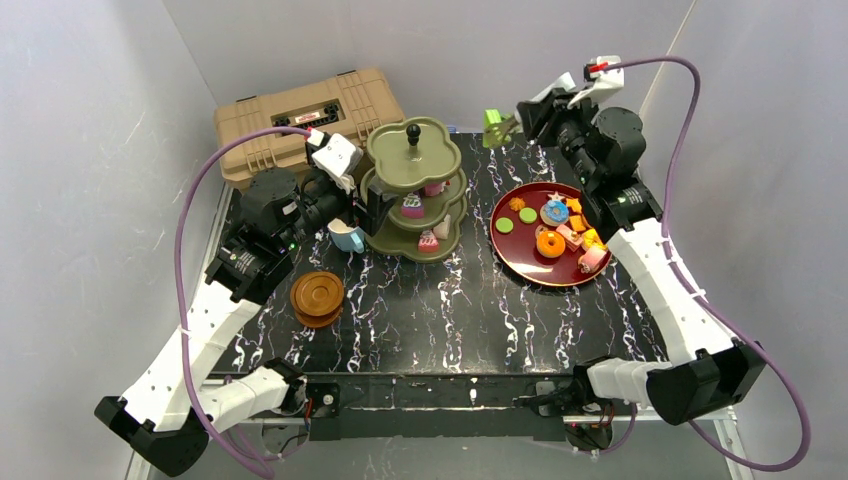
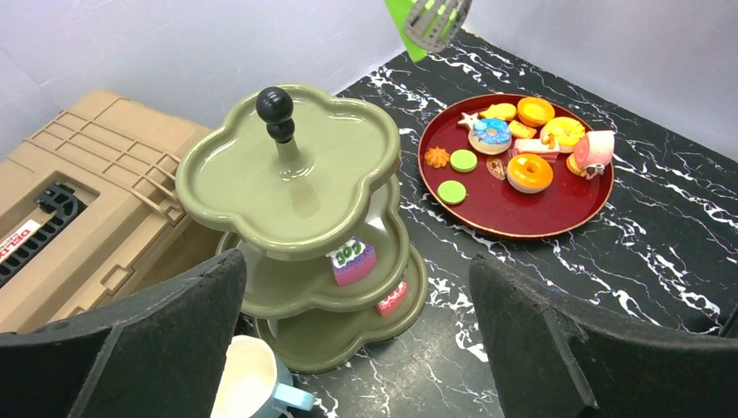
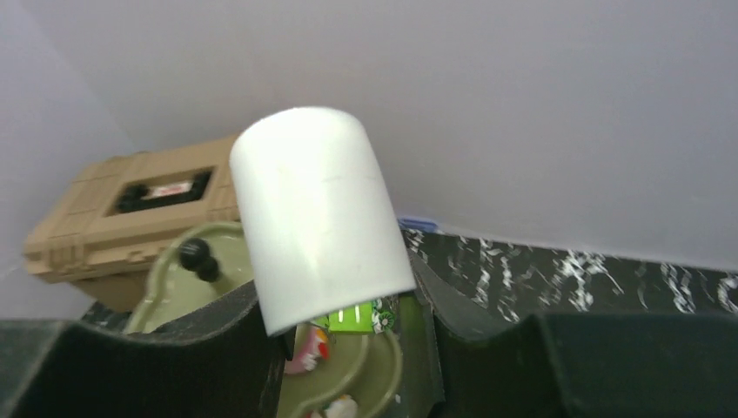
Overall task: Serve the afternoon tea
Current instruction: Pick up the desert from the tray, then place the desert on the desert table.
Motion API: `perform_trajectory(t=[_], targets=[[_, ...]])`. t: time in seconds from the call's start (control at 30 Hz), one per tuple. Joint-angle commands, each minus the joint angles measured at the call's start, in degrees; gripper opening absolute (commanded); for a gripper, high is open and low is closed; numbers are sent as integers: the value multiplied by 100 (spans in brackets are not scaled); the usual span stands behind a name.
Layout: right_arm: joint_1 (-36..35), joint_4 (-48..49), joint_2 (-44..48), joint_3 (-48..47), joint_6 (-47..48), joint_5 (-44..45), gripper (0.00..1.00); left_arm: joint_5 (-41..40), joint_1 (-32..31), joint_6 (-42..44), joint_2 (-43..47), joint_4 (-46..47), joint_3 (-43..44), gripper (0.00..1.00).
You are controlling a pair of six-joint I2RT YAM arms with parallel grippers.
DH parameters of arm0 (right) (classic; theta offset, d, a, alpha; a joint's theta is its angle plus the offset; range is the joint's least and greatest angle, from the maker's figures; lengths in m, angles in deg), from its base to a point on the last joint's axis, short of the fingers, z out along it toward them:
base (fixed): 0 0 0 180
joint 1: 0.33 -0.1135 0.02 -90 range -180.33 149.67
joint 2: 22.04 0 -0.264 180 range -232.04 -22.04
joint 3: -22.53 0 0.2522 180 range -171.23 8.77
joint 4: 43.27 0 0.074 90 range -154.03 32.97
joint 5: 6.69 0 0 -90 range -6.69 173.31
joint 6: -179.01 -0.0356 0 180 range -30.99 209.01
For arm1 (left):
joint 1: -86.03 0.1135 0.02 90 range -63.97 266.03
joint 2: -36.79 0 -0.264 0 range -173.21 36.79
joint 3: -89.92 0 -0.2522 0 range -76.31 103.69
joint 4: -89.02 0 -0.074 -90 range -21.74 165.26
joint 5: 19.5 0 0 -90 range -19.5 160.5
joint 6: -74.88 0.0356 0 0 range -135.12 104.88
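The olive-green three-tier stand [image 1: 413, 150] [image 2: 296, 174] with a black knob stands at the back centre. It carries a purple cake [image 2: 352, 259] on its middle tier and a pink one [image 2: 392, 299] on its bottom tier. My left gripper [image 1: 368, 205] [image 2: 357, 266] hangs open just left of the stand, above a light-blue mug [image 1: 346, 237] [image 2: 248, 383]. My right gripper [image 1: 512, 121] [image 3: 338, 283] is raised to the right of the stand. It is shut on the handle of a slotted server, which shows in the right wrist view as a white cylinder; a green toy cake sits on the server's blade.
A red plate [image 1: 525, 252] [image 2: 522, 213] with several toy cakes and donuts lies right of the stand. Stacked brown saucers [image 1: 317, 296] sit at the front left. A tan toolbox [image 1: 290, 115] [image 2: 78, 200] stands at the back left against the wall.
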Motion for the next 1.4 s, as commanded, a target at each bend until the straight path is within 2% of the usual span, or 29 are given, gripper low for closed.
perform_trajectory(t=[0.0, 0.4, 0.77, 0.8, 1.07, 1.23, 1.37], targets=[[-352, 195, -84, -844, -108, -375, 1, -71, 30, -66, 127, -80, 58, 98], [-1312, 326, -943, -1415, 116, -125, 1, -75, 29, -74, 136, -74, 61, 98], [-1488, 193, -1287, -1656, 386, 63, 1, -58, 30, -64, 136, -61, 80, 98], [-1488, 181, -1287, -1646, 376, 63, 8, -53, 30, -64, 136, -57, 84, 98], [-1488, 200, -1116, -1481, 381, 140, 33, -14, 30, -81, 125, -56, 104, 98], [-1488, 196, -1055, -1490, 385, 168, 42, 19, 30, -113, 93, -56, 146, 98], [-1488, 213, -1012, -1477, 345, 158, 46, 30, 30, -110, 92, -52, 146, 98]])
